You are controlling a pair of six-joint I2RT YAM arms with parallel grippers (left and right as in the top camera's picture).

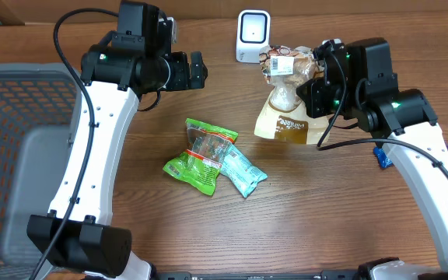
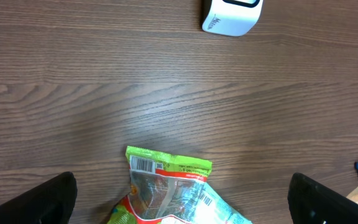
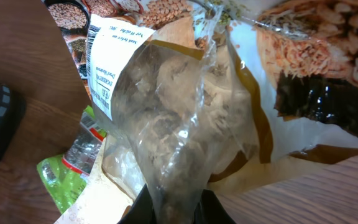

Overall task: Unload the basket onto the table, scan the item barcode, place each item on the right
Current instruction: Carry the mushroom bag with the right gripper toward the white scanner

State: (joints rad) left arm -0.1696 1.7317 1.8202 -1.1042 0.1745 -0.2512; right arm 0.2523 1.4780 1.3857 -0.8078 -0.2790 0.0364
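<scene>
The item is a brown-and-clear bag of grain food (image 1: pixel 288 109) with a white printed label (image 1: pixel 281 64) near its top. It is held up in the air, tilted, just in front of the white scanner (image 1: pixel 253 35). My right gripper (image 1: pixel 312 79) is shut on the bag's clear upper part. In the right wrist view the clear film (image 3: pixel 173 124) is pinched between the two dark fingers (image 3: pixel 146 210), and the label (image 3: pixel 104 68) faces left. My left gripper (image 1: pixel 195 71) hovers open left of the scanner. In its wrist view it (image 2: pixel 182 202) is spread wide above a green packet (image 2: pixel 166 186), and the scanner (image 2: pixel 232 15) shows at the top.
A green snack packet (image 1: pixel 199 155) and a teal packet (image 1: pixel 243 173) lie overlapping at mid-table. A grey mesh basket (image 1: pixel 22 148) fills the left side. A small blue item (image 1: pixel 381 158) lies under the right arm.
</scene>
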